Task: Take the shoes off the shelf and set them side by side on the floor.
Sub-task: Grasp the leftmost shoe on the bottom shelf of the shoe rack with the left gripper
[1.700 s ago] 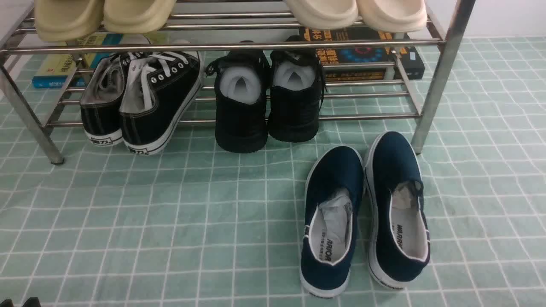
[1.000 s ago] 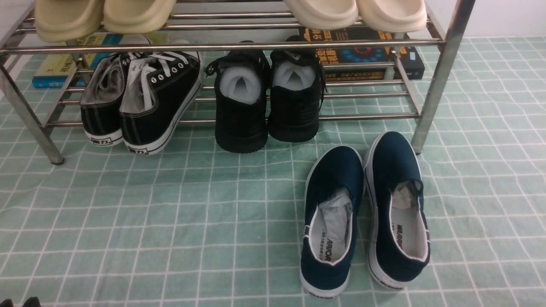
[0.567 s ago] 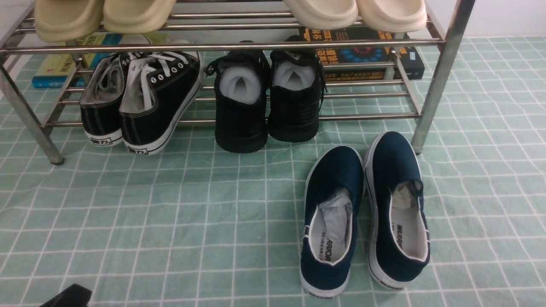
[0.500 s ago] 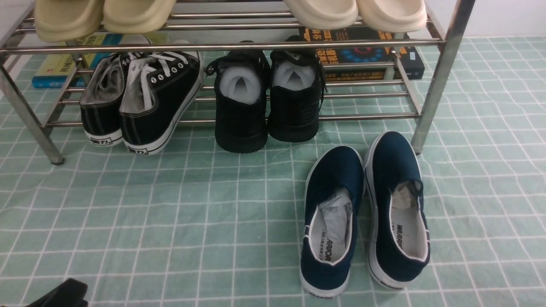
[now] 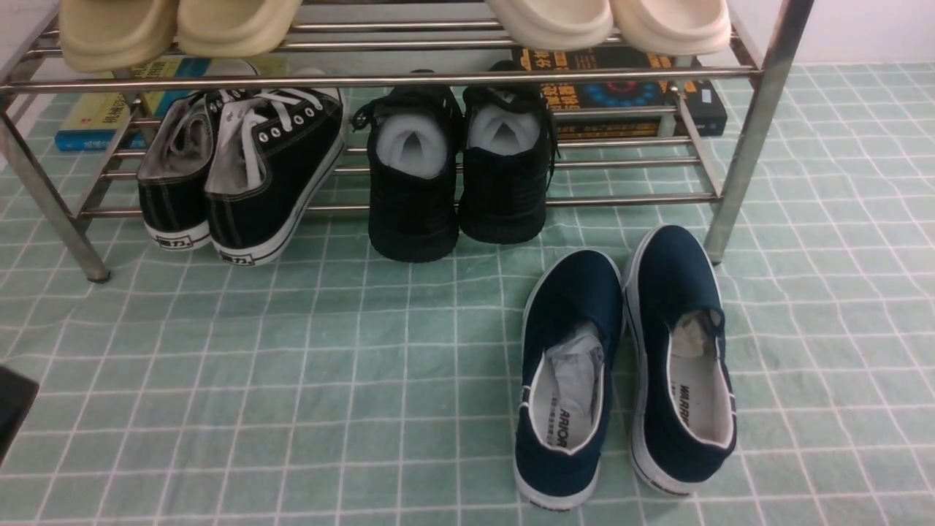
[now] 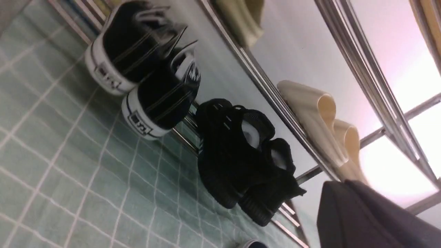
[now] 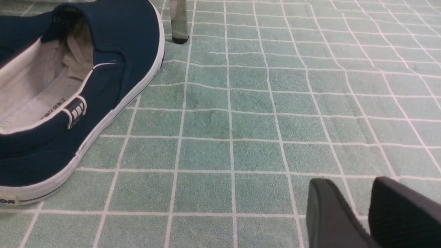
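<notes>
The shoes sit on the lower tier of the shelf, at its left end, with their heels toward me and hanging out over the front bar. The right shoe of the pair stands close against the left one so that they touch and its white sole edge shows. Just beside them, in the middle of the same tier, stands a pair of all-black sneakers with white paper stuffed inside. On the next tier up there are beige slippers at the left and cream slippers at the right. Books lie behind the shelf.

On the floor, in front of the shelf's right leg, a pair of navy slip-ons lies side by side, heels toward me.

A dark part of my left arm shows at the left edge of the front view, low, and well apart from the shoes. In the left wrist view my left fingers are only a dark mass in one corner, and they are closed. My right fingers hang close over bare floor near one navy slip-on, with a narrow gap between the tips and nothing in it.
</notes>
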Available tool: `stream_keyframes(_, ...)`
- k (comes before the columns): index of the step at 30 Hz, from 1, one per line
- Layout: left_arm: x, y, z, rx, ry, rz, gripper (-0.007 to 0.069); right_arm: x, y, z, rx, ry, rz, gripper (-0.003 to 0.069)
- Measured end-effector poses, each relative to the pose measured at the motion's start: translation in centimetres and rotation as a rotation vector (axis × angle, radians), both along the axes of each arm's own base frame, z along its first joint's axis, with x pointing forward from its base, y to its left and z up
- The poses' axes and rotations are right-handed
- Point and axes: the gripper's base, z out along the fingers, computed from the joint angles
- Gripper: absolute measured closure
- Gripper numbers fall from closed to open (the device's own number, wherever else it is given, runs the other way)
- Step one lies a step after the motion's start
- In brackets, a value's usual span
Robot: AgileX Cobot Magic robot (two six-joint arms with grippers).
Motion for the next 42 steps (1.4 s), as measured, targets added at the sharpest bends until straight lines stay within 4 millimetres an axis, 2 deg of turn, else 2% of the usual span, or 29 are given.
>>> stream_keyframes(1,1.0,-0.3,1.3,0.084,0.079,-0.031,0.0624,0.0,0.0,0.0,0.0,0.0,0.0,0.0446)
stream_keyframes(2,1.4,-0.3,1.3,0.095,0.107,-0.036,0.0624,0.0,0.0,0.0,0.0,0.0,0.0,0.0445)
stream_keyframes(3,3.0,-0.6,1.7,0.159,0.241,-0.078,0.0624,0.0,0.0,0.0,0.0,0.0,0.0,0.0442)
stream_keyframes(4,3.2,-0.6,1.7,0.172,0.261,-0.082,0.0624,0.0,0.0,0.0,0.0,0.0,0.0,0.0442)
stream_keyframes(5,5.3,-0.7,1.6,0.253,0.435,-0.133,0.0624,0.0,0.0,0.0,0.0,0.0,0.0,0.044)
stream_keyframes(6,6.6,-0.7,1.6,0.314,0.528,-0.158,0.0624,0.0,0.0,0.0,0.0,0.0,0.0,0.0439)
stream_keyframes(7,6.8,-0.6,1.6,0.338,0.546,-0.159,0.0624,0.0,0.0,0.0,0.0,0.0,0.0,0.0439)
stream_keyframes(9,10.3,-0.1,2.4,0.496,0.711,-0.198,0.0624,0.0,0.0,0.0,0.0,0.0,0.0,0.0436)
stream_keyframes(14,17.6,1.4,6.5,0.763,0.875,-0.172,0.0624,0.0,0.0,0.0,0.0,0.0,0.0,0.043)
stream_keyframes(15,19.6,1.9,7.0,0.817,0.948,-0.173,0.0622,0.0,0.0,0.0,0.0,0.0,0.0,0.0426)
stream_keyframes(16,20.8,2.2,7.6,0.855,0.982,-0.163,0.0621,0.0,0.0,0.0,0.0,0.0,0.0,0.0424)
stream_keyframes(18,23.3,3.0,8.8,0.878,1.045,-0.142,0.0618,0.0,0.0,0.0,0.0,0.0,0.0,0.0422)
stream_keyframes(19,23.8,3.2,8.5,0.877,1.073,-0.147,0.0617,0.0,0.0,0.0,0.0,0.0,0.0,0.0421)
stream_keyframes(20,26.1,3.9,9.0,0.85,1.089,-0.147,0.0616,0.0,0.0,0.0,0.0,0.0,0.0,0.0421)
stream_keyframes(23,29.2,5.4,7.7,0.72,1.106,-0.198,0.0616,0.0,0.0,0.0,0.0,0.0,0.0,0.0421)
stream_keyframes(27,31.3,6.2,6.0,0.54,1.098,-0.26,0.0613,0.0,0.0,0.0,0.0,0.0,0.0,0.0421)
stream_keyframes(33,33.1,6.0,5.3,0.521,1.008,-0.235,0.06,0.0,0.0,0.0,0.0,0.0,0.0,0.0421)
stream_keyframes(39,34.8,4.1,5.3,0.581,0.88,-0.213,0.0508,0.0,0.0,0.0,0.0,0.0,0.0,0.0421)
stream_keyframes(42,35.5,4.0,4.2,0.605,0.902,-0.199,0.0417,0.0,0.0,0.0,0.0,0.0,0.0,0.0421)
